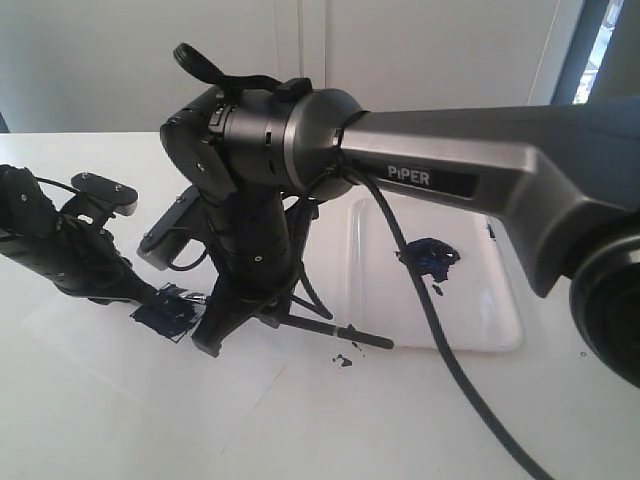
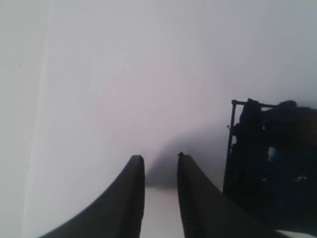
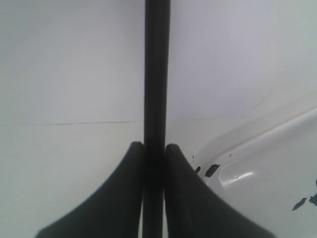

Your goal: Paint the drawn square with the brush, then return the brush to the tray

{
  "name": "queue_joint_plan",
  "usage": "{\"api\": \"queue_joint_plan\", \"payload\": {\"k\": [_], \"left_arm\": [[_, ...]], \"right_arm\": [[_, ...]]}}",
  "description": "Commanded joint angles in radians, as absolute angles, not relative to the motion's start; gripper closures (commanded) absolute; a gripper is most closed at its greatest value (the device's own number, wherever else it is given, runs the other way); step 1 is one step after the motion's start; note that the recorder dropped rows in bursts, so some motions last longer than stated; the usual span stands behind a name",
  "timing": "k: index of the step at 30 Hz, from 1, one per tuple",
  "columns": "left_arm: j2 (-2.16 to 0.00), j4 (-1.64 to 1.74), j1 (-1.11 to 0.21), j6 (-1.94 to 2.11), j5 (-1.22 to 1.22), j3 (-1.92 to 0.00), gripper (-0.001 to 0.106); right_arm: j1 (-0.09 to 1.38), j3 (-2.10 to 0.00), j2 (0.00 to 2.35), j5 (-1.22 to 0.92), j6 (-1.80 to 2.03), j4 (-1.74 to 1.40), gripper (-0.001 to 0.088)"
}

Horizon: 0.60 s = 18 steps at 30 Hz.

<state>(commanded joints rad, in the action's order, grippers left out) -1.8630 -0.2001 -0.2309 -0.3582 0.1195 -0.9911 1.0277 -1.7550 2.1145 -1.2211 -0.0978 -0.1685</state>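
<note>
1. The right fingers (image 3: 119,208) are clamped tight on the black handle of the brush (image 3: 157,74). The handle runs straight out between them and on past their tips.
2. In the exterior view the handle's free end sticks out sideways from those fingers, low over the table (image 1: 400,430). The bristle end is hidden behind the fingers, so I cannot tell whether it touches anything.
3. The drawn square (image 1: 170,310) is smeared dark blue. It lies on a white paper sheet (image 1: 150,390) just beside the right fingertips, between them and the left fingers (image 2: 198,203).
4. The left fingers stand with only a narrow gap and nothing in it, above bare paper, with the square's black outline just off to one side of them.
5. The tray (image 1: 490,300) lies beyond the handle's free end, on the far side from the square. It bears a dark blue paint blob (image 1: 430,255).
6. A few blue spots (image 1: 343,360) mark the table near that end of the handle.
</note>
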Motion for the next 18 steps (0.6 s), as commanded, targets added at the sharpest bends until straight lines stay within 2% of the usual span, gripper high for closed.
{"api": "queue_joint_plan", "payload": {"k": [18], "left_arm": [[-1.863,-0.2,-0.231,-0.358,0.119,-0.991,0.075]], "right_arm": [[1.028,-1.624,2.044,-1.221,-0.08,-0.159,0.0868]]}}
